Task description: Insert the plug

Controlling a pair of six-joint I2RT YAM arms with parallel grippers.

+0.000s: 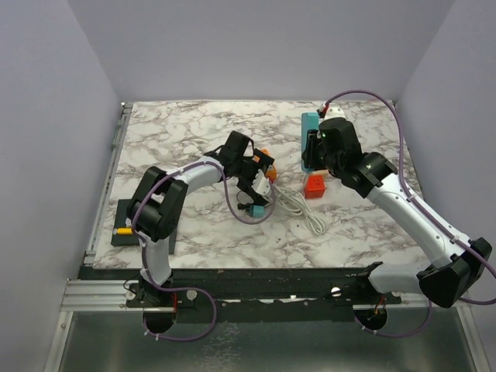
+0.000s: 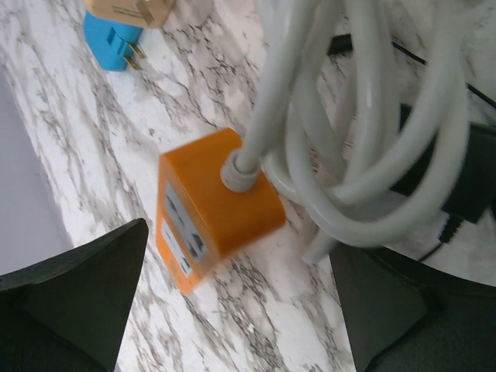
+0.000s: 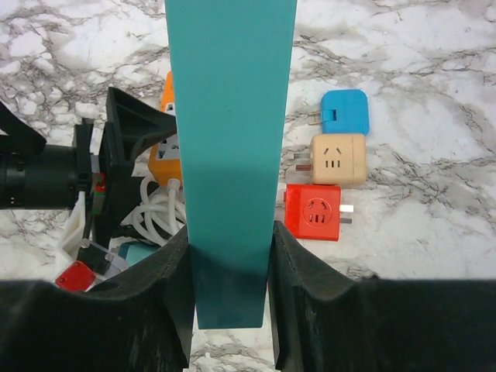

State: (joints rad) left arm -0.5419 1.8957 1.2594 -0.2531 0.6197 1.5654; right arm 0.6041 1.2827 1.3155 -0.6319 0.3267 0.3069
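Note:
The orange plug (image 2: 217, 205) lies on the marble table with a coiled white cable (image 2: 364, 139) running out of it. My left gripper (image 2: 239, 242) hangs open just over it, one finger to each side and nothing between them. In the top view the plug (image 1: 265, 155) shows beside the left gripper (image 1: 256, 174). My right gripper (image 3: 230, 256) is shut on a long teal power strip (image 3: 231, 139), which runs away from the jaws. That strip (image 1: 310, 128) sits at the back right, with the right gripper (image 1: 314, 151) on its near end.
Three cube adapters lie under and in front of the strip's near end: blue (image 3: 346, 115), beige (image 3: 337, 159) and red (image 3: 313, 211). The white cable (image 1: 298, 205) trails toward the table's front right. A black pad (image 1: 143, 225) with a small yellow piece lies near the left front edge.

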